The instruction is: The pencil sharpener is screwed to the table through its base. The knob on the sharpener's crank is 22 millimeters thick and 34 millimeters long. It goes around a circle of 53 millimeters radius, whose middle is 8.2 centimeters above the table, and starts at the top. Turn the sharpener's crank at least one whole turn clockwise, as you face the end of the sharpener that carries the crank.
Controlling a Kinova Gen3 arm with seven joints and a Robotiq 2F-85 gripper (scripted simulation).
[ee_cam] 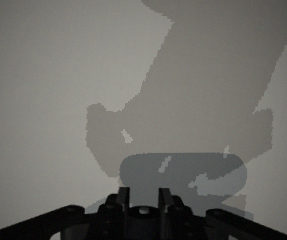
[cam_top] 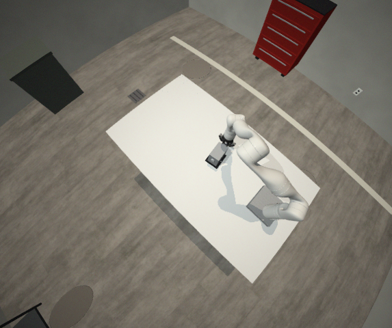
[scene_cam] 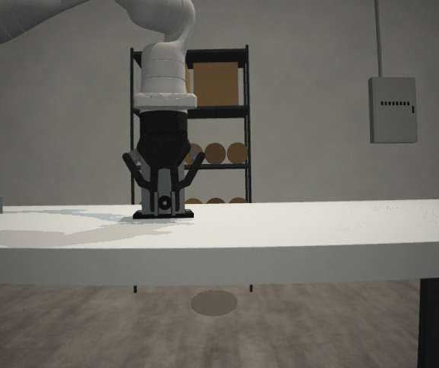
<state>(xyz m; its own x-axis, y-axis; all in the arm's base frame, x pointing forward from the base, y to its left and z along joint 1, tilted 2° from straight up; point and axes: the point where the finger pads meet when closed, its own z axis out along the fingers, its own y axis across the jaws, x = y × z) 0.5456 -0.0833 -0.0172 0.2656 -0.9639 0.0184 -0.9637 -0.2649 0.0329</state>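
Black fingers of our gripper [scene_cam: 163,205] are closed on the crank knob, low beside the pencil sharpener [scene_cam: 163,198] mid-table [scene_cam: 290,225]. We judge the turn underway, roughly at bottom; the rest remains.

Light was soft and dim, falling from above. The gripper [scene_cam: 163,205] and arm cast layered grey and bluish shadows with jagged, pixelated edges across the table [scene_cam: 290,225] beside and beneath it. The top view bowed at its edges.
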